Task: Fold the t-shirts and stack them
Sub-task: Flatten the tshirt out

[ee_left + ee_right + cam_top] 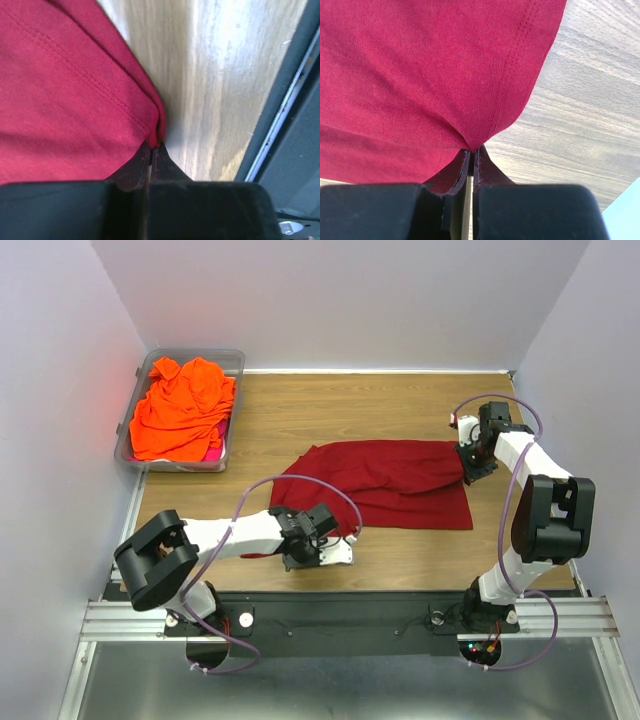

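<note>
A dark crimson red t-shirt (395, 480) lies stretched across the middle of the wooden table. My left gripper (300, 540) is shut on its near left corner; the left wrist view shows the hemmed cloth (75, 90) pinched between the fingertips (153, 147). My right gripper (470, 462) is shut on the shirt's right edge; the right wrist view shows the hem (445, 75) gathered into the closed tips (471, 149). A bright orange t-shirt (180, 410) lies crumpled in the bin, with a bit of magenta fabric (213, 452) under it.
The clear grey plastic bin (232, 362) stands at the back left corner. White walls close in the back and both sides. The black rail (340, 605) runs along the table's near edge, also in the left wrist view (280, 125).
</note>
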Controlling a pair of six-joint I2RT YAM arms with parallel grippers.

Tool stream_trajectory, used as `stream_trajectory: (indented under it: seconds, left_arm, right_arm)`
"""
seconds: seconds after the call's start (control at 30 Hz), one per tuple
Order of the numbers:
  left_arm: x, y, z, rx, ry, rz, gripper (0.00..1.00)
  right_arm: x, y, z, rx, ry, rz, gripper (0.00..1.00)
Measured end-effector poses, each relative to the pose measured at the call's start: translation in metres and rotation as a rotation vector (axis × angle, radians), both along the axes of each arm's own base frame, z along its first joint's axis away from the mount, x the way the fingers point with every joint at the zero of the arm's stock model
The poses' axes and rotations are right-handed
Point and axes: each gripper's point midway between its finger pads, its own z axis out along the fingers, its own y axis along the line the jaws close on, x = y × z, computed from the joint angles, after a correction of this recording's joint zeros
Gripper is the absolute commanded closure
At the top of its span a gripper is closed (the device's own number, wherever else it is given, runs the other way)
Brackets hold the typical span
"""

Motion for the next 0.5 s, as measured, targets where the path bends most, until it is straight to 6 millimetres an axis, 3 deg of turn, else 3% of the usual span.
stream_trajectory:
  seconds: [0.13,0.23,0.3,0.43,0.5]
  left_arm:
    - [0.012,0.005,0.006,-0.024,-0.006,0.066,1.0]
    - [0.039,0.015,0.032,-0.06,-0.03,0.175,1.0]
    - [0.078,0.013,0.076,-0.142,-0.107,0.263,1.0]
    - [0.163,0.015,0.197,-0.369,-0.373,0.407,1.0]
    - [0.184,0.023,0.244,-0.441,-0.477,0.451,1.0]
  right_arm:
    - [-0.001,-0.002,0.0,-0.011,0.003,0.006,0.99]
    - [0.0,-0.004,0.003,-0.022,0.002,0.008,0.99]
    - [0.003,-0.006,0.009,-0.032,-0.007,0.01,0.99]
    - [0.023,-0.011,0.037,-0.061,-0.073,0.011,0.99]
    - [0.04,-0.016,0.062,-0.081,-0.141,0.006,0.99]
